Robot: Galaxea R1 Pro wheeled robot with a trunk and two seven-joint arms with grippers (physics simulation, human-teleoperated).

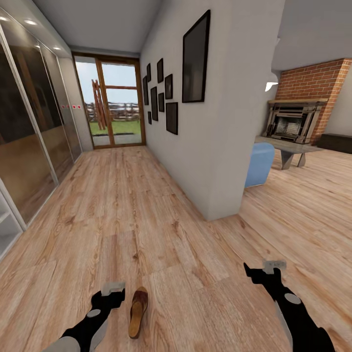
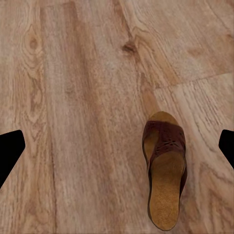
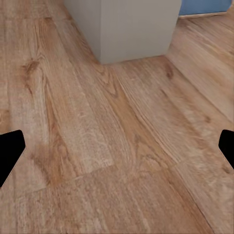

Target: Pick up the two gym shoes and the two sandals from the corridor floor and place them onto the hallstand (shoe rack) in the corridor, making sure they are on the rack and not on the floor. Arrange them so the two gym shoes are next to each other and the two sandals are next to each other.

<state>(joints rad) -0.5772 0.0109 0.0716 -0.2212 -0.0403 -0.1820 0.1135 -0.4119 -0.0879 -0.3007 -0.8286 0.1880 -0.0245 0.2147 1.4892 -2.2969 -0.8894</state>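
The light brown wood-plank corridor floor (image 1: 122,205) runs long and wide toward a glass door w/ wooden frame (image 1: 113,105) at the far end. On one side stands a wall of tall glossy sliding panels (image 1: 29,132); on the other side is a pale grey wall (image 1: 195,127) w/ several black picture frames (image 1: 195,58). This grey wall ends in a sharp corner, and past the corner the floor opens to a bigger room w/ a red brick fireplace (image 1: 303,107), a grey low bench-like table (image 1: 288,149) and a blue rounded seat (image 1: 259,164) just beside the wall end. Between panels and wall there is much free floor for moving.

One flat brown leather sandal w/ tan footbed and dark brown strap (image 1: 138,312) lies on the floor at the near edge of the head view, flat on its sole, apart from both walls. In the left wrist view the same sandal (image 2: 165,170) is seen from above, its strap toward the far end of the corridor.

The left gripper (image 1: 113,293) hangs just beside the sandal, not touching it; its fingers (image 2: 9,151) stand wide apart and hold nothing. The right gripper (image 1: 264,274) is well apart from the sandal, over bare planks near the wall corner; its fingers (image 3: 9,151) are also spread, w/ nothing between.
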